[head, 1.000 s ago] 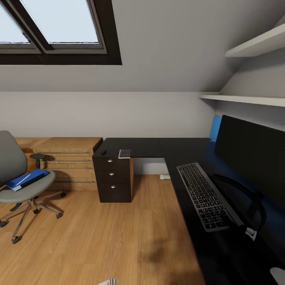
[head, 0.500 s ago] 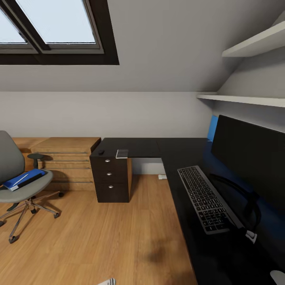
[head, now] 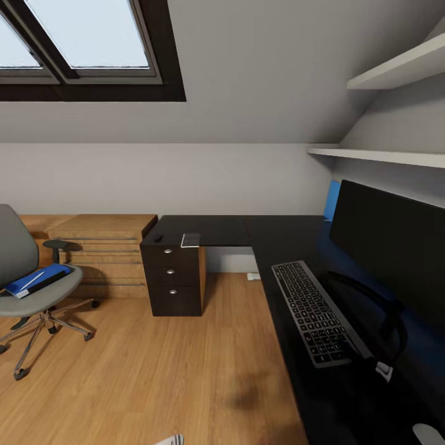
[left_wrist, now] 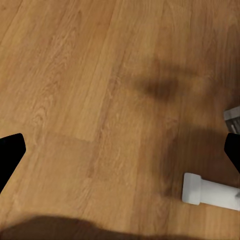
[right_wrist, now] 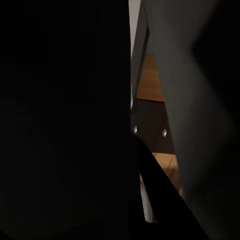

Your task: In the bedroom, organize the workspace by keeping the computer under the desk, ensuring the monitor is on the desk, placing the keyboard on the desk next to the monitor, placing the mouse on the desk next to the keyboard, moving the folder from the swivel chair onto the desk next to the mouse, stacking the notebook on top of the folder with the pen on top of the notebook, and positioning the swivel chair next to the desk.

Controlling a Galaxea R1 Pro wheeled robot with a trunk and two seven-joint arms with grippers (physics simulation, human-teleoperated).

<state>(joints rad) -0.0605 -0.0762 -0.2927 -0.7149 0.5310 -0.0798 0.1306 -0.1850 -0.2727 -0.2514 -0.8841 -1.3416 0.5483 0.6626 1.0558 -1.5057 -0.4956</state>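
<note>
The wide black monitor (head: 389, 241) stands on the right wing of the black desk (head: 272, 232). In front of it lies the keyboard (head: 312, 312). On the desk's far wing, over the drawers, lie the grey notebook (head: 191, 240) and the small dark mouse (head: 159, 237). The grey swivel chair (head: 18, 293) stands at the left, away from the desk, with the blue folder (head: 37, 279) on its seat and a thin white pen (head: 34, 277) on the folder. My left gripper (left_wrist: 120, 150) hangs open over the wood floor, holding nothing. The right wrist view is mostly dark. The computer is out of view.
A dark three-drawer unit (head: 175, 281) stands under the desk's far wing, next to low oak shelving (head: 102, 247). White wall shelves (head: 383, 154) hang above the monitor. The desk's white foot bar (left_wrist: 210, 192) lies on the floor close to my left gripper. Wood floor spreads between chair and desk.
The view turned slightly right during the first half second. Since then the keyboard has slid a little to the left on the desk; chair, folder and notebook are unmoved.
</note>
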